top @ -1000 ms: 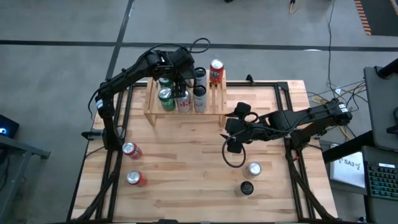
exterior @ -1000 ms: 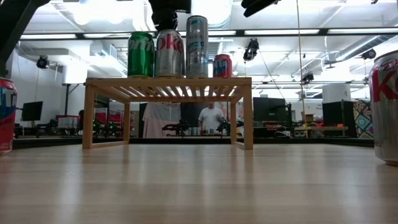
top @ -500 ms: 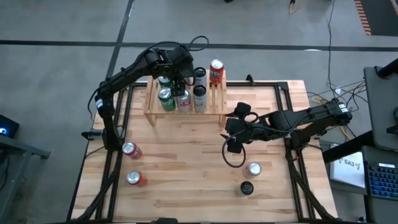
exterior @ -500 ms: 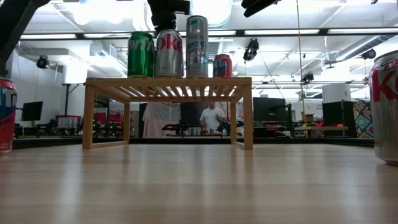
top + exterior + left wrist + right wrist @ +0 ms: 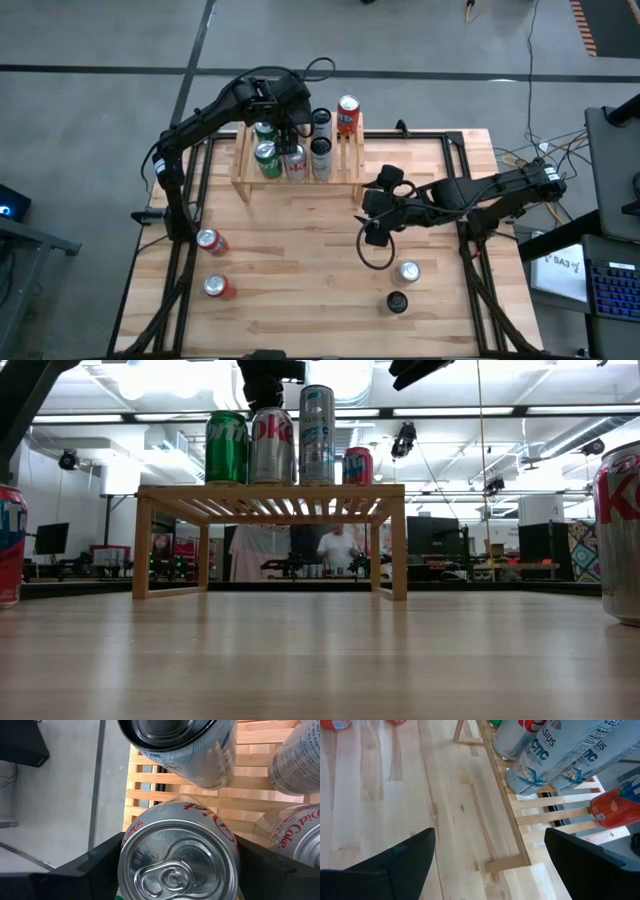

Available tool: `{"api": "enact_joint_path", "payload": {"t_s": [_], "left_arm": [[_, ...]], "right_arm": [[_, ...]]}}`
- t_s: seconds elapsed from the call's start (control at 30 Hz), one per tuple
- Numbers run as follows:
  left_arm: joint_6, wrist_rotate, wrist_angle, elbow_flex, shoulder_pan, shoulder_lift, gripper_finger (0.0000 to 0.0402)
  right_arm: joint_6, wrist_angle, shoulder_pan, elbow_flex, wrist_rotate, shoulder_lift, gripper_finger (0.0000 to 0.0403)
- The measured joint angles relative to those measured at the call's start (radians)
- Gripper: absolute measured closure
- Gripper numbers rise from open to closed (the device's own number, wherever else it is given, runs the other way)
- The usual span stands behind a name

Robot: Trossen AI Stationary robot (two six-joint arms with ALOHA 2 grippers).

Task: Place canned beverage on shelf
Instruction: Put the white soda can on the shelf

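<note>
The shelf (image 5: 345,165) is a low light-wood rack at the far middle of the table, and it shows in the low view as the shelf (image 5: 270,490). On its slats stand two green cans (image 5: 268,160), a Diet Coke can (image 5: 293,164), two tall silver cans (image 5: 320,155) and a red can (image 5: 347,113). My left gripper (image 5: 283,127) hangs over the shelf's back row, shut on another silver Diet Coke can (image 5: 177,865). My right gripper (image 5: 371,228) is open above the tabletop, near the shelf's right front leg, with nothing between its fingers (image 5: 395,860). My left gripper pinches the silver can by its two opposite sides just below the top rim (image 5: 128,832), one finger (image 5: 100,865) on each side. The fingers come from above, slanting down. The can stands upright over the slats; the can itself hides whether its base rests on them.
Two red cans (image 5: 211,241) (image 5: 217,287) stand at the table's left. A silver can (image 5: 408,271) and a dark can (image 5: 397,301) stand at the near right, beside a dark cable loop (image 5: 377,255). Bare planks lie between them. A person stands in the room beyond the shelf (image 5: 338,550).
</note>
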Motion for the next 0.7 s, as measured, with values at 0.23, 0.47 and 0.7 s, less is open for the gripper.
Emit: {"api": "enact_joint_path", "payload": {"t_s": [0.23,0.47,0.7], "left_arm": [[0.0,0.0,0.0,0.0,0.0,0.0,0.0109],[0.0,0.026,0.0,0.0,0.006,0.004,0.0109],[0.003,0.026,0.001,0.0,0.015,0.035,0.0109]], "right_arm": [[-0.001,0.0,0.0,-0.002,0.0,0.0,0.0039],[-0.001,0.001,0.0,-0.004,0.0,0.0,0.0039],[0.004,0.001,0.0,-0.004,0.0,0.0,0.0039]]}}
